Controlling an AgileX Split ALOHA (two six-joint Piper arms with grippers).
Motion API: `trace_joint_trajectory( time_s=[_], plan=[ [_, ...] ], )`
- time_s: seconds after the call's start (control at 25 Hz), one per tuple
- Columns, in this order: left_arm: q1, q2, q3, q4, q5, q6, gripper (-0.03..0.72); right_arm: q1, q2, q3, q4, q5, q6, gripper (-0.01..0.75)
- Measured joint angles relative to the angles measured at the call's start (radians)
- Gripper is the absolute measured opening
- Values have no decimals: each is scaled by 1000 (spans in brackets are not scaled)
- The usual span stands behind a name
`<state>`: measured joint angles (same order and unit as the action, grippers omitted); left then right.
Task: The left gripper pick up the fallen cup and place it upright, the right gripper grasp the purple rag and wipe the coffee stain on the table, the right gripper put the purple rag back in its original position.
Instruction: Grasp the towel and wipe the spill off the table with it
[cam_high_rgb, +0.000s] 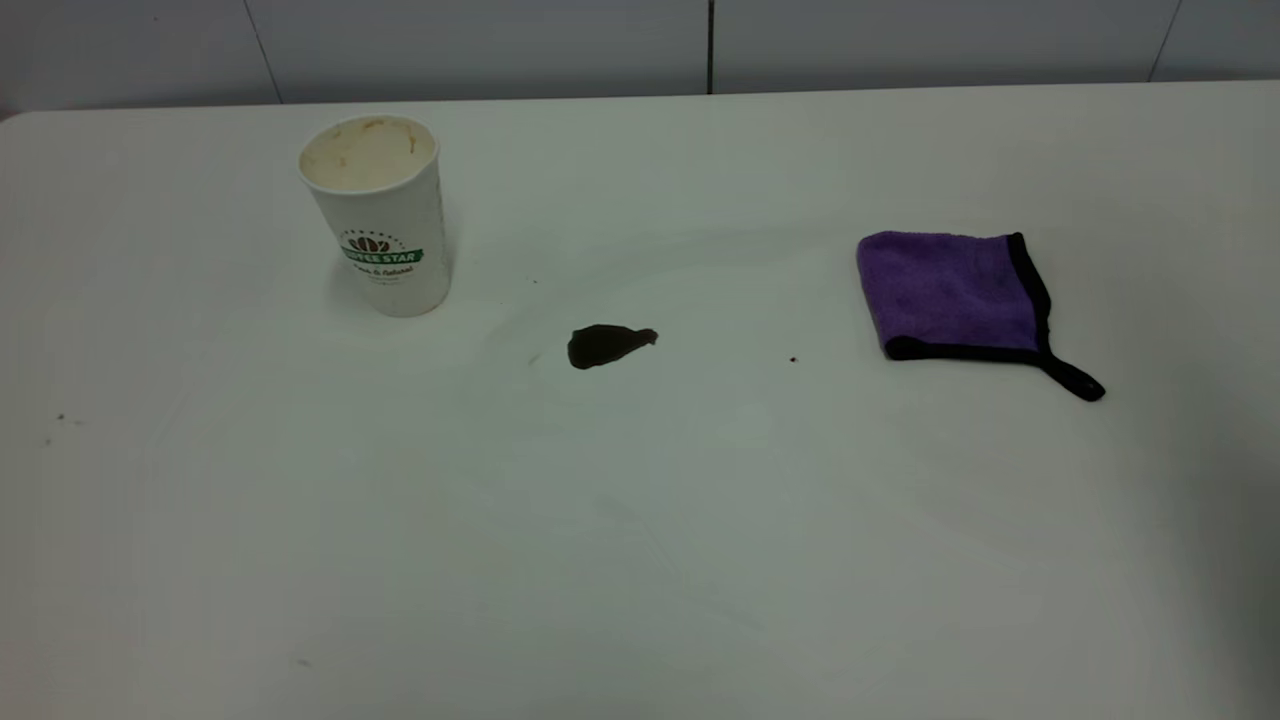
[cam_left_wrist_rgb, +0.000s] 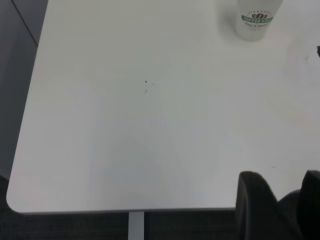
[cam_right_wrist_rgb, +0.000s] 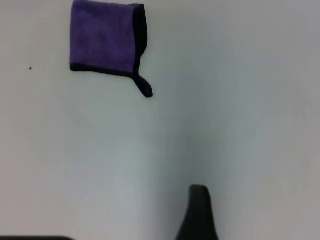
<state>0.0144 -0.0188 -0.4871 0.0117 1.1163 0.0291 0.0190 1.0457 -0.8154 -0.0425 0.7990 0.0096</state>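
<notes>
Two dark, rounded finger tips of the left gripper (cam_left_wrist_rgb: 280, 210) show, matte black. The right gripper (cam_right_wrist_rgb: 198, 212) shows one slim black finger, tapering upward.

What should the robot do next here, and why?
Probably send the right gripper toward the purple rag to grasp it. The cup already stands upright, the coffee stain is unwiped on the table, and the rag lies flat, untouched, with the gripper well short of it.

A pale grey panelled wall (cam_high_rgb: 480, 45) runs across the top of the exterior frame, with a dark vertical seam (cam_high_rgb: 710, 45) near its centre. In the left wrist view, dark floor (cam_left_wrist_rgb: 60, 227) fills the bottom left.
</notes>
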Motion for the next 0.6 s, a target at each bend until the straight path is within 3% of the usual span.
trace_joint_trajectory(
  time_s=[0.12, 0.36, 0.6],
  plan=[
    [0, 0, 0, 0, 0, 0, 240, 0, 233, -50, 10, -135, -18, 724],
    [0, 0, 0, 0, 0, 0, 240, 53, 713, -235, 23, -282, -45, 729],
    [0, 0, 0, 0, 0, 0, 240, 127, 1167, -603, 23, -215, -93, 729]
  ],
)
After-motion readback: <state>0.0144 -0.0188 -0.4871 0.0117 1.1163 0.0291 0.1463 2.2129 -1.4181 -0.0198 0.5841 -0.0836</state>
